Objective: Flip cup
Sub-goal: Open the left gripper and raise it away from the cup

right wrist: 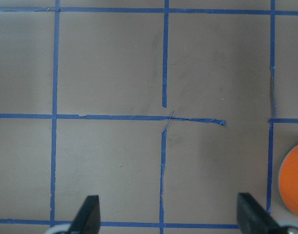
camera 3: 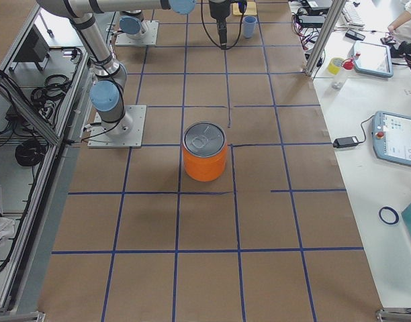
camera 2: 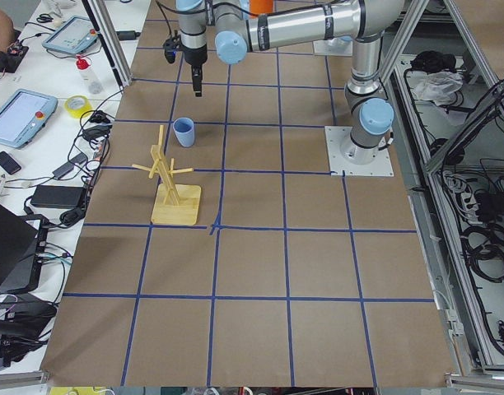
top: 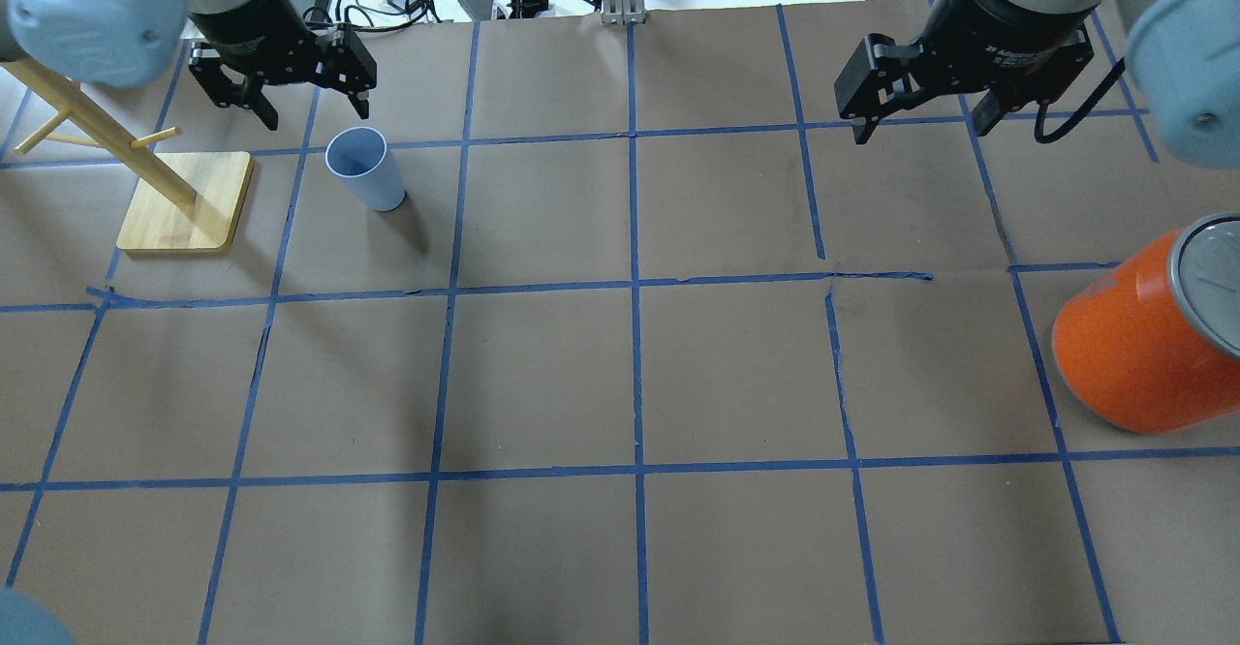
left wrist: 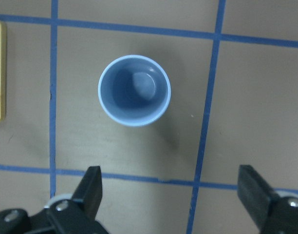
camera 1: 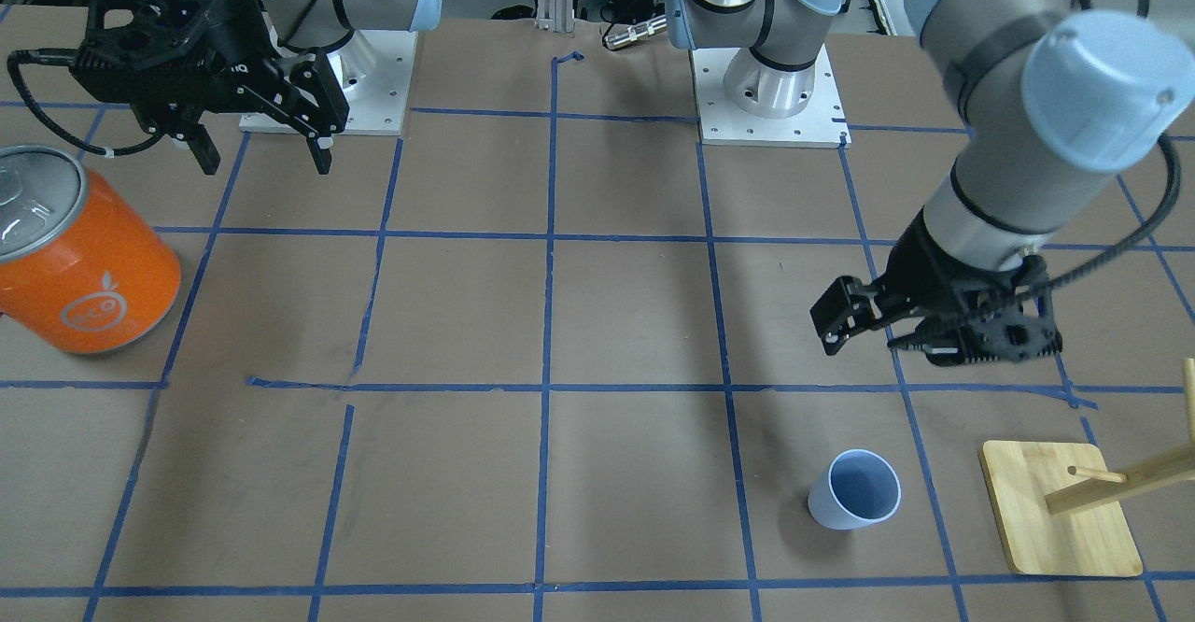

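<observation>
The pale blue cup (camera 1: 854,491) stands upright, mouth up, on the brown table; it also shows in the overhead view (top: 363,166) and in the left wrist view (left wrist: 134,90). My left gripper (camera 1: 873,337) hangs open and empty in the air close to the cup, not touching it; it also shows overhead (top: 315,103) and in its own wrist view (left wrist: 171,190). My right gripper (camera 1: 264,157) is open and empty, held above the table far from the cup; it also shows overhead (top: 918,122) and in the right wrist view (right wrist: 168,209).
A large orange can (top: 1143,345) with a silver top stands on my right side, seen also in the front view (camera 1: 84,258). A wooden peg stand (top: 184,201) on a square base sits just left of the cup. Blue tape lines grid the table.
</observation>
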